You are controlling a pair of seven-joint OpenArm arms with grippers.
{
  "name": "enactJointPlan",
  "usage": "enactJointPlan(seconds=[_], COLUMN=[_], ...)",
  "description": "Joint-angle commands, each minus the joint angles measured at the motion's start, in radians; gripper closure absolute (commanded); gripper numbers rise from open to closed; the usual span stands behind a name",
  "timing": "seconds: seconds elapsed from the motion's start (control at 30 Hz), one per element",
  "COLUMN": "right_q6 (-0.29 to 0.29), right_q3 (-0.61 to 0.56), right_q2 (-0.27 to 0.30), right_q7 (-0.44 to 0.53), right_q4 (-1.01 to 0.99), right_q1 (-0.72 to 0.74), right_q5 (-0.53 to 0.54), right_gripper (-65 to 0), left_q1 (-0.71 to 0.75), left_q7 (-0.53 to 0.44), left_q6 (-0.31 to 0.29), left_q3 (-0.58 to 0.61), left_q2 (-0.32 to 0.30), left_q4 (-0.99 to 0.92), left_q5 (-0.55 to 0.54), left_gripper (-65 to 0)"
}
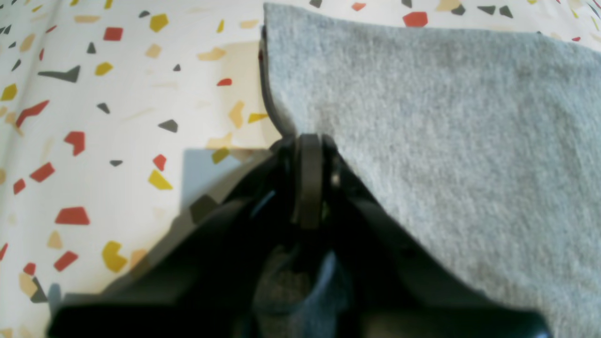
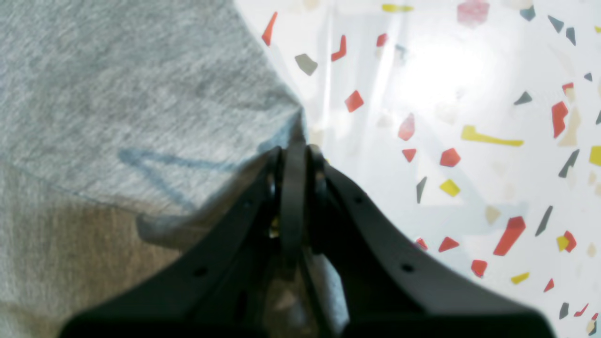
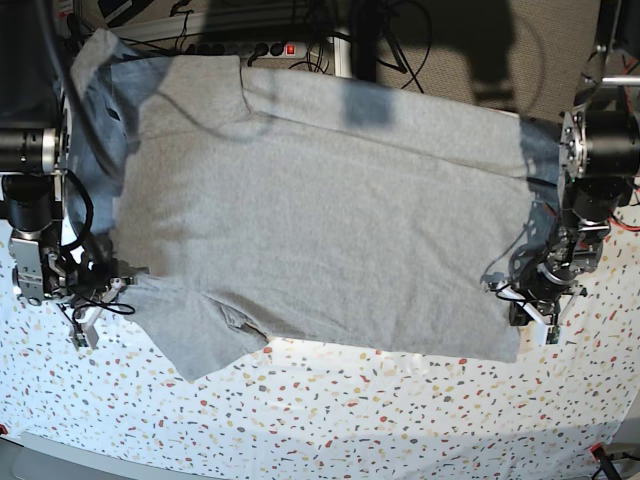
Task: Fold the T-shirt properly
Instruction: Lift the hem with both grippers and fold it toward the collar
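I'm working over a white tabletop (image 3: 400,420) speckled with red, yellow and dark chips; behind its far edge I see a dark clutter of cables (image 3: 300,30) and a power strip (image 3: 265,48).

The T-shirt (image 3: 320,210) is stretched out between my two arms, plain grey side up, covering most of the far half of the surface and reaching back to the far edge. One sleeve (image 3: 200,335) droops toward me at the near left of the base view.

My left gripper (image 1: 307,141) has its jaws pressed together on a corner of the cloth, with fabric bunched between the black fingers. My right gripper (image 2: 296,150) pinches the shirt's edge the same way (faint bluish marks show through the weave beside it, too blurred to read).

From the base view both grippers are largely lost among wiring and shadow, and I cannot make out the collar. Glare washes out part of the tabletop in the right wrist view.

The whole near strip of table, below the shirt's lower edge, lies bare.
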Motion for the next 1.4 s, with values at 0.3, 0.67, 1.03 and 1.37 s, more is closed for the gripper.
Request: enactJointPlan(seconds=[0.3,0.67,1.03,1.37], right_q6=[0.122,0.139,0.139,0.139], right_q3=[0.000,0.000,0.000,0.056], right_q2=[0.044,0.080,0.164,0.278], right_q7=[-0.007,-0.084,-0.211,-0.219], right_q4=[0.124,0.247,0.553,0.890], right_q1=[0.064,0.063,-0.174,-0.473], right_q5=[-0.040,0.006,0.306,0.488], right_gripper=[0.0,0.0,0.0,0.0], left_q1=[-0.031,-0.025,-0.019,0.129], left_q7=[0.003,0.142,0.152,-0.011], left_q6=[-0.009,-0.019,-0.019,-0.140], left_q3=[-0.001,-0.001,-0.001,-0.001], left_q2=[-0.009,-0.012,-0.023,-0.040], left_q4=[0.061,0.236,0.237,0.370], left_q5=[-0.085,-0.085,-0.085,-0.145], left_gripper=[0.0,0.0,0.0,0.0])
